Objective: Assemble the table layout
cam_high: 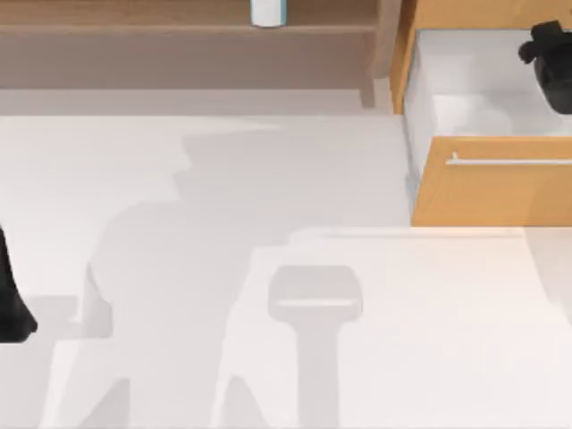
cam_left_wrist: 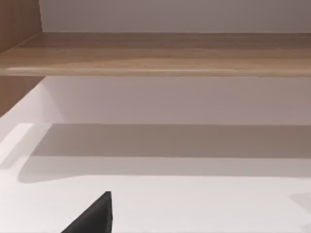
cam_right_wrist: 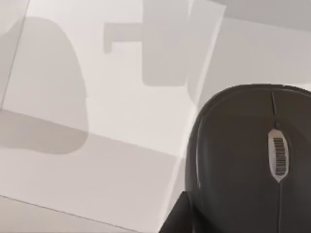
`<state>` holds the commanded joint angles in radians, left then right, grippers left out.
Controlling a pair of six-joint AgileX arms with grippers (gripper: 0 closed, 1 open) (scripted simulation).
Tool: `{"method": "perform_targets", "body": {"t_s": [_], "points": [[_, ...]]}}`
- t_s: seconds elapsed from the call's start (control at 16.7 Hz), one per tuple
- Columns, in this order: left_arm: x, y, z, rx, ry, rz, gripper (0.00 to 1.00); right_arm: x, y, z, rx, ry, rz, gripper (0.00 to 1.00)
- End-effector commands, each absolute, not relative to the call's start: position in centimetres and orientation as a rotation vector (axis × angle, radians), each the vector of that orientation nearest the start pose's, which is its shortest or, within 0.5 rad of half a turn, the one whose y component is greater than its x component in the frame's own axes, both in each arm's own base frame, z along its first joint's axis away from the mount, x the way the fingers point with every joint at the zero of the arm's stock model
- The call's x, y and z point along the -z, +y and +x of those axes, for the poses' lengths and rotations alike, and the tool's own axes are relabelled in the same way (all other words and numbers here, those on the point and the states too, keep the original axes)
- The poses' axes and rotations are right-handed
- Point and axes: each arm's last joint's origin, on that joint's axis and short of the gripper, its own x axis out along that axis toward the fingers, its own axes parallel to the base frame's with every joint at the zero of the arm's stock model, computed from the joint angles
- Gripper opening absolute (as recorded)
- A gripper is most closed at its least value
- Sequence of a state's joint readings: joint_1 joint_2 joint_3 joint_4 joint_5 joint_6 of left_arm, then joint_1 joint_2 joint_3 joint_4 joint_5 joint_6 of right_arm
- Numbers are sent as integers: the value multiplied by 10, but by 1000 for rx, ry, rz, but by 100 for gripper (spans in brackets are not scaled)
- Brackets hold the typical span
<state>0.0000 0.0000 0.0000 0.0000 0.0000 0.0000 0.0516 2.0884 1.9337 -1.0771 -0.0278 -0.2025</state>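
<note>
My right pincer [cam_high: 547, 54] hangs over the open drawer [cam_high: 483, 98] above a mouse [cam_right_wrist: 252, 160]; grip unclear. The bench [cam_high: 268, 268] is bare, so most remains.

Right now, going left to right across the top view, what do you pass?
Black left arm at the left edge → white cylindrical container on the brown wooden shelf → orange-brown open drawer's metal handle → black right gripper over the drawer.

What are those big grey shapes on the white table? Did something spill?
Nothing spilled, they are just shadows: in the top view, soft grey ones lie across the table; in the left wrist view, a darker band lies under the wooden shelf; in the right wrist view, grey patches fall on the white surface beside the black mouse.
</note>
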Motion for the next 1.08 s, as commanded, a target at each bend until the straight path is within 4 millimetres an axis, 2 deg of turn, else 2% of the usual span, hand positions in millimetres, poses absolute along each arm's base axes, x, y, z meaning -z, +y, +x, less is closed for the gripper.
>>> {"method": "perform_targets", "body": {"t_s": [0.24,0.48,0.78,1.08], "points": [[-160,-1,106,0,0,0,100,-290,-13,399,-164,1141,-204,0],[-160,-1,106,0,0,0,100,-293,-53,348,-109,1133,-200,0],[-160,-1,106,0,0,0,100,-261,-86,278,-51,1208,-167,0],[-160,-1,106,0,0,0,100,-213,-98,212,-19,1320,-105,0]]}}
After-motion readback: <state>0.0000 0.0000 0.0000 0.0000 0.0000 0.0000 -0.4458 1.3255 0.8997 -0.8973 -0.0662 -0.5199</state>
